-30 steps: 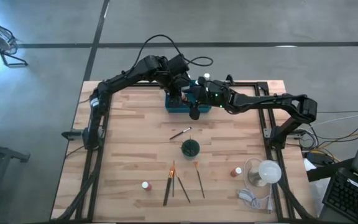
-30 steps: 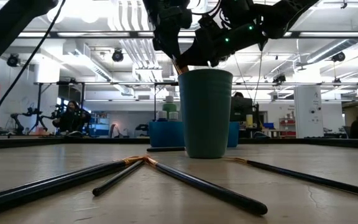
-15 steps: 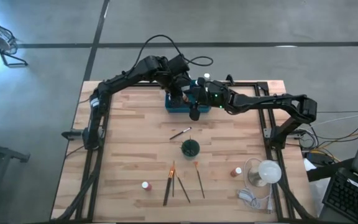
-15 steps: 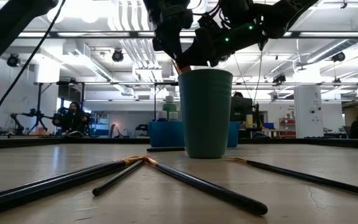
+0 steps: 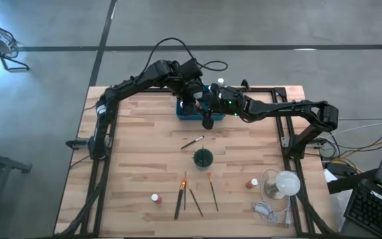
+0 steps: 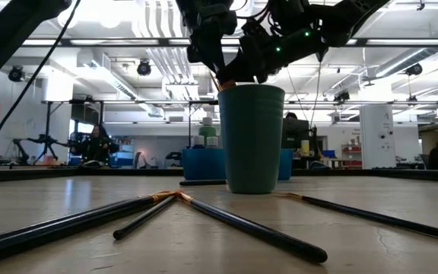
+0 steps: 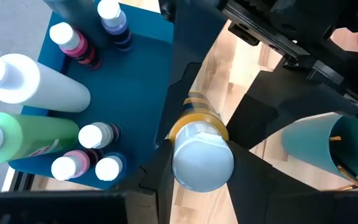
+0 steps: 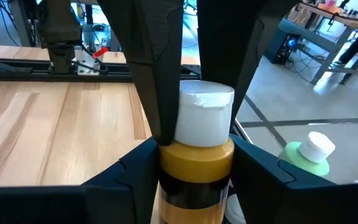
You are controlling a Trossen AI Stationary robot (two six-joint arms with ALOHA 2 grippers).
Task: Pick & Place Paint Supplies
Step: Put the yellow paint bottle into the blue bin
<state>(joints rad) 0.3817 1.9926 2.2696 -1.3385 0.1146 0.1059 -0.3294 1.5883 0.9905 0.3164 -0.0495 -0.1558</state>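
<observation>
From above, the light wooden desk (image 5: 138, 166) has a teal rectangular tray (image 5: 190, 114) near its far edge, and both dark arms meet right over it. The left claw (image 5: 190, 103) reaches in from the left, the right claw (image 5: 207, 111) from the right, nearly touching each other. Plenty of bare wood lies to the left. Toward the near edge sit a dark green round cup (image 5: 203, 158), a loose black brush (image 5: 192, 142) just beyond it, and a fan of thin long-handled paintbrushes (image 5: 186, 194). A small red-banded bottle (image 5: 156, 198) stands near the front left, another small bottle (image 5: 252, 182) near the front right.

At desk level, the cup (image 6: 251, 137) stands upright in the middle, the tray (image 6: 204, 163) behind it, the brushes (image 6: 166, 209) splayed flat in front. Both claws hang above the cup's rim.

The left wrist view has the left claw (image 7: 197, 158) closed on a yellow bottle with a white cap (image 7: 202, 152), fingers (image 7: 166, 81) pressed to its sides, just past the tray's edge (image 7: 148, 93). Inside the tray stand a white bottle (image 7: 30, 84) and a green bottle (image 7: 23, 140), with small pink-and-dark bottles (image 7: 76, 43) upright.

The right wrist view has the right claw (image 8: 194, 168) cupping the same yellow bottle (image 8: 196, 155) high on its body, while the left claw's fingers (image 8: 157, 68) pinch it from above.
</observation>
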